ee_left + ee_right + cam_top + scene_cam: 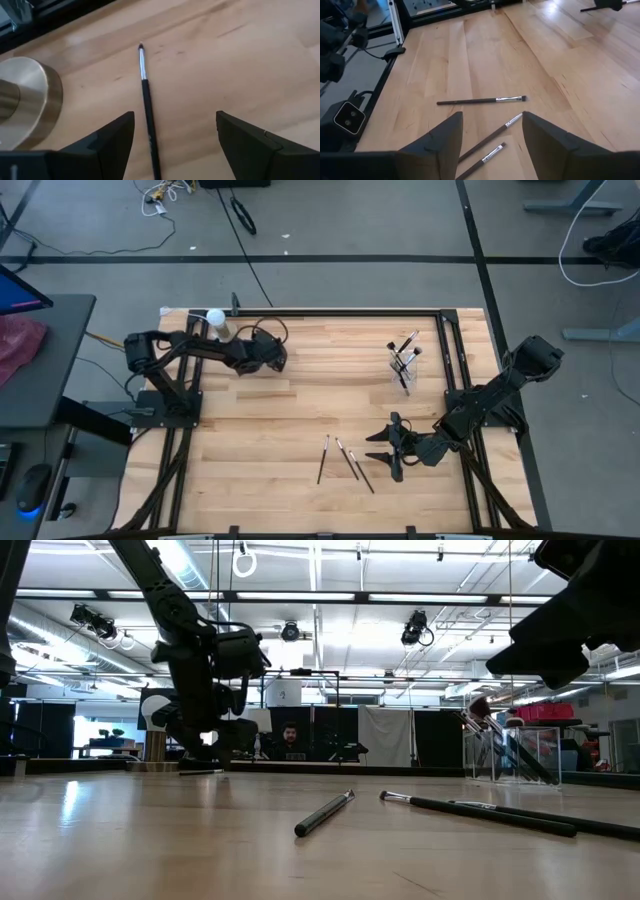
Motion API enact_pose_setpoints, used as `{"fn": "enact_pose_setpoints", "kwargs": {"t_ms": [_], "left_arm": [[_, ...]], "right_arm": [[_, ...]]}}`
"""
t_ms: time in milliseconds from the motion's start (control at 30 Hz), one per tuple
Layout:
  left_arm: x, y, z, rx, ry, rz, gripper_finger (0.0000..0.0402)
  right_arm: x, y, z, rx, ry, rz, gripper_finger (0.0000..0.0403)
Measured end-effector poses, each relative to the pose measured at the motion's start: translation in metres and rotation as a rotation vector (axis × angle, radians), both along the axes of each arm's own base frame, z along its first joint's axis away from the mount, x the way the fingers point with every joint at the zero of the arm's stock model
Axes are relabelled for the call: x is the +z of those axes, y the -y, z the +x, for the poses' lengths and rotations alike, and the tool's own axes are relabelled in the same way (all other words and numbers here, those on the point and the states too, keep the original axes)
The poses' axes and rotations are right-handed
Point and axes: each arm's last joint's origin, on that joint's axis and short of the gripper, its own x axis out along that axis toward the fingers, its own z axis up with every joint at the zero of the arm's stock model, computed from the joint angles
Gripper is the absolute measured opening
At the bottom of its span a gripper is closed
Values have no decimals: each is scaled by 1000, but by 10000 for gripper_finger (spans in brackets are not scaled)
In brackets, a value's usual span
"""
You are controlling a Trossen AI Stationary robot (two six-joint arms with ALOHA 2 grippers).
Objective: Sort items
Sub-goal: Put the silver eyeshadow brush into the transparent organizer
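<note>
Your left gripper point(175, 145) jaws spread over one makeup brush point(146, 100) beside the brass base point(30, 100), your right gripper point(492, 145) released above three brushes point(345, 460) on the table point(300, 395), more in the clear cup point(404, 365).

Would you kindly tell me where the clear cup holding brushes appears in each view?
High view: clear cup, right of centre, upper half.
Low view: at the right, upright, behind the loose brushes.
Left wrist view: not in it.
Right wrist view: not in it.
Landmark: the loose brushes, in high, low and right wrist views.
</note>
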Motion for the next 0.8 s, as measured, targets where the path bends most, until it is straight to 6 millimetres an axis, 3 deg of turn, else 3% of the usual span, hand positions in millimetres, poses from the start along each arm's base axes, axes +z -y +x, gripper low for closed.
{"fn": "enact_pose_setpoints", "kwargs": {"t_ms": [333,567,800], "left_arm": [[-17,-29,-22,31,175,-18,273],[-35,-21,-42,45,262,54,240],[-51,-5,-59,3,272,91,164]], "right_arm": [[1,0,0,0,11,9,208],[1,0,1,1,12,6,208],[3,1,3,-2,33,2,208]]}}
